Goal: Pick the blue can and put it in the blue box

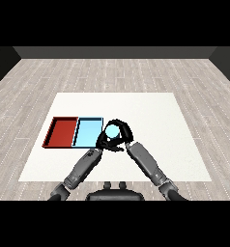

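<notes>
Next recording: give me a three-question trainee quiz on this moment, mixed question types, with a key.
1. True or false: the blue can already lies inside the light blue tray.
2. Which tray is farther from the can?
A. the red tray
B. the light blue tray
3. Fill in: the can sits just off the light blue tray's ____ edge, as the robot sees it.

Key
1. False. The can is beside the tray, with the right hand curled round it and the left hand close against it.
2. A.
3. Right.
</notes>
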Motion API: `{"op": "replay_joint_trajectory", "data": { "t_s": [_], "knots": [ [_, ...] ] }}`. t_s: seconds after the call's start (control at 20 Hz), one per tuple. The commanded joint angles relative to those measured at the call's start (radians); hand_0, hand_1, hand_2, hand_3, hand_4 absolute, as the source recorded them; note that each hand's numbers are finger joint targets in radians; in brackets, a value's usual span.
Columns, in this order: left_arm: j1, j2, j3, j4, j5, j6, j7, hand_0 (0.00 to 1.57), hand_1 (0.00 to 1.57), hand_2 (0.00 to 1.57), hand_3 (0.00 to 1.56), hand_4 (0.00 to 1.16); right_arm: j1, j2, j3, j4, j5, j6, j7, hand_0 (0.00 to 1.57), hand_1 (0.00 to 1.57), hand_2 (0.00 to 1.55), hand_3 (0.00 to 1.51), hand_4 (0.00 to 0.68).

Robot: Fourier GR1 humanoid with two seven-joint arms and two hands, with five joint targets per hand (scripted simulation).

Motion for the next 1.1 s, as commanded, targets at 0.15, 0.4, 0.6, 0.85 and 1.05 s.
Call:
{"op": "replay_joint_trajectory", "data": {
  "t_s": [0.15, 0.4, 0.6, 0.85, 1.05],
  "knots": [
    [0.027, 0.002, 0.045, 0.055, -0.049, -0.056, -0.104, 0.0, 0.0, 0.0, 0.0, 0.17, -0.027, 0.0, 0.09, 0.027, -0.032, -0.032, -0.006, 1.32, 1.32, 1.43, 1.4, 0.617],
    [0.005, -0.001, -0.088, -0.06, -0.205, 0.201, 0.087, 0.45, 0.45, 0.56, 0.41, 0.28, -0.044, 0.0, 0.156, 0.011, -0.048, -0.099, 0.009, 1.45, 1.45, 1.46, 1.39, 0.595],
    [-0.097, 0.021, -0.127, 0.069, -0.297, 0.247, 0.112, 0.45, 0.45, 0.6, 0.0, 0.19, -0.078, -0.001, 0.167, 0.049, -0.092, -0.08, -0.033, 1.46, 1.46, 1.47, 1.4, 0.596],
    [-0.029, 0.001, -0.044, 0.015, -0.081, 0.245, -0.018, 0.45, 0.45, 0.65, 0.35, 0.72, -0.075, -0.001, 0.23, 0.035, -0.137, -0.118, -0.059, 1.45, 1.45, 1.45, 1.4, 0.598],
    [-0.003, 0.0, -0.153, -0.017, -0.103, 0.356, 0.033, 0.81, 0.81, 0.85, 0.72, 0.69, -0.019, -0.017, 0.117, 0.009, -0.086, -0.014, -0.058, 1.44, 1.44, 1.45, 1.39, 0.602]
  ]
}}
